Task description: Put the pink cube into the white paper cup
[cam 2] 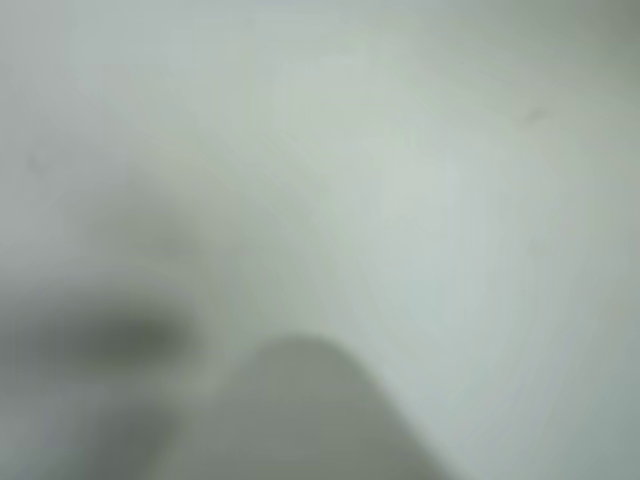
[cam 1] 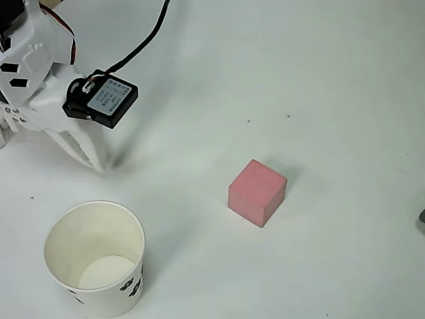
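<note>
The pink cube [cam 1: 257, 193] rests on the white table right of centre, one corner turned toward the front. The white paper cup [cam 1: 66, 232] stands upright at the lower left with its mouth open, nothing inside, and black marks near its base. My white gripper [cam 1: 98, 163] is at the upper left with its tips down at the table, above the cup and well left of the cube. Its fingers converge to a single point and hold nothing. The wrist view is badly blurred, with one pale finger [cam 2: 300, 410] over the bare table.
A black camera module [cam 1: 103, 98] with a black cable [cam 1: 143, 40] sits on the arm's wrist. The white tabletop [cam 1: 319, 86] stretches open between the gripper, cube and cup. A dark object [cam 1: 422, 216] peeks in at the right edge.
</note>
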Robot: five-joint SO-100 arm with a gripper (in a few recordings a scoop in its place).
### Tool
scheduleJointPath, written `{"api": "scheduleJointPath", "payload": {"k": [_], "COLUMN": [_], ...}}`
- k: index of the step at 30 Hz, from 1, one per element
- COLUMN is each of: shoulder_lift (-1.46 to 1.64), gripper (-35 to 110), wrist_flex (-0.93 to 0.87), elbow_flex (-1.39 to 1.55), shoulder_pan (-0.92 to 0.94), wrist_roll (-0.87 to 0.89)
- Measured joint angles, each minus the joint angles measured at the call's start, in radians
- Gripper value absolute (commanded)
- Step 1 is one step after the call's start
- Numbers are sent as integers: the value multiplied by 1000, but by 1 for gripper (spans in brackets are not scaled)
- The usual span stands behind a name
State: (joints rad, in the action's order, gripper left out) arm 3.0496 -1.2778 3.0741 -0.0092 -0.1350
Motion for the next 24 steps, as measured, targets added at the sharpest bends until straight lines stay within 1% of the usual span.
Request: {"api": "scheduleJointPath", "payload": {"k": [3, 6, 14, 20, 24], "shoulder_lift": [170, 222, 233, 233, 178], "gripper": [0, 0, 0, 0, 0], "wrist_flex": [20, 28, 32, 129, 155], "elbow_flex": [18, 14, 14, 12, -38], "shoulder_pan": [-17, -34, -110, -160, -150], "wrist_roll": [37, 100, 166, 176, 170]}}
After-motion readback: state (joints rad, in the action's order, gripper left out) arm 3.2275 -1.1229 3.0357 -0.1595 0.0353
